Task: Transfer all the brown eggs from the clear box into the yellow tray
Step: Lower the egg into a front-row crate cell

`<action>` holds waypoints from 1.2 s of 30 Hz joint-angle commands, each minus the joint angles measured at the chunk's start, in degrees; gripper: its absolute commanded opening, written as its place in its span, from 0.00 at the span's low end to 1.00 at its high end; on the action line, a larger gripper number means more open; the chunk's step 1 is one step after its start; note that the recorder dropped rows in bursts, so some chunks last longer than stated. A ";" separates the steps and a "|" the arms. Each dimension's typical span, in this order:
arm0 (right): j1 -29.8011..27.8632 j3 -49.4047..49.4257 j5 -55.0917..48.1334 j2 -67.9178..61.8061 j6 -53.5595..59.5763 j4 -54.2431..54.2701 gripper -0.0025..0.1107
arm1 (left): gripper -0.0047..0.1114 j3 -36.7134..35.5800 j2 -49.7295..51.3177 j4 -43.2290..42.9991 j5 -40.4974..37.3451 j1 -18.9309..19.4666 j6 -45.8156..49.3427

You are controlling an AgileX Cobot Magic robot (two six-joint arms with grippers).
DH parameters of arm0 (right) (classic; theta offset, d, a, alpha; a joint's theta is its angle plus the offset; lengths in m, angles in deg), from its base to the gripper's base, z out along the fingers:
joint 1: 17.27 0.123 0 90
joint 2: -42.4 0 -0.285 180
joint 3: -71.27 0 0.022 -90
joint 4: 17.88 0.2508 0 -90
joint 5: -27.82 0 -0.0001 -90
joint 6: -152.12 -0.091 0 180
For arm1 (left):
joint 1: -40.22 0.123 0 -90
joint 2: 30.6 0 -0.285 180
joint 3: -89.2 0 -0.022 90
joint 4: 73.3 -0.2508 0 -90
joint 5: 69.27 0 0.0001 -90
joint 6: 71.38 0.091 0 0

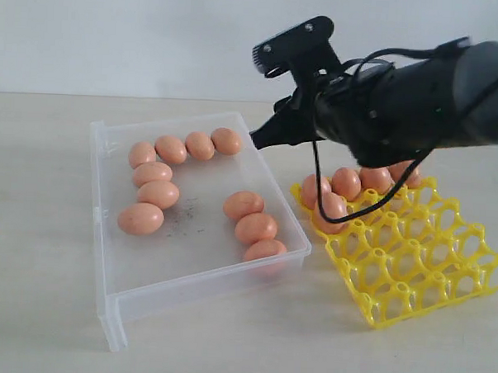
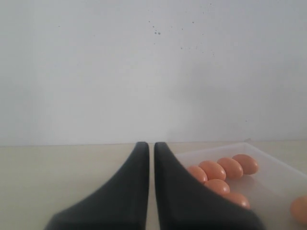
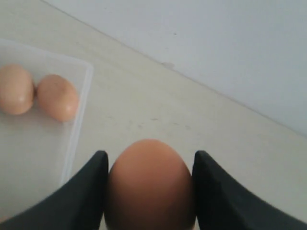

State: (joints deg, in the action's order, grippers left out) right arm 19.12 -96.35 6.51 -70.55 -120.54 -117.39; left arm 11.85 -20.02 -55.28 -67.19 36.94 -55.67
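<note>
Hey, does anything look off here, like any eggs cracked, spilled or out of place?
The eggs look whole and none has spilled. One small thing stands out: dark scuffs mark the floor of the clear box.

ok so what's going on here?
The right gripper is shut on one brown egg and holds it just off the edge of the clear box, on the side toward the yellow tray. Ten eggs lie in the box. At least five sit in the tray's far cells. The left gripper is shut and empty.
</note>
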 commanded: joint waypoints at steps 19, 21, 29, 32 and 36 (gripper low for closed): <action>-26.60 13.77 85.07 7.35 46.55 23.33 0.02 | 0.07 0.13 0.23 0.26 0.90 -0.16 0.26; -26.00 16.29 79.35 7.80 56.30 35.02 0.02 | 0.07 0.13 0.23 0.26 0.90 -0.16 0.26; -21.39 20.67 56.75 7.31 67.47 79.87 0.02 | 0.07 0.13 0.23 0.26 0.90 -0.16 0.26; -21.53 18.45 41.66 6.68 57.18 73.31 0.02 | 0.07 0.13 0.23 0.26 0.90 -0.16 0.26; -21.53 19.88 39.15 6.58 44.01 61.62 0.02 | 0.07 0.13 0.23 0.26 0.90 -0.16 0.26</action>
State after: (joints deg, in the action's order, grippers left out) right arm -2.58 -77.18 47.23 -64.08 -67.28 -48.46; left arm 11.85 -20.02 -55.28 -67.19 36.94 -55.67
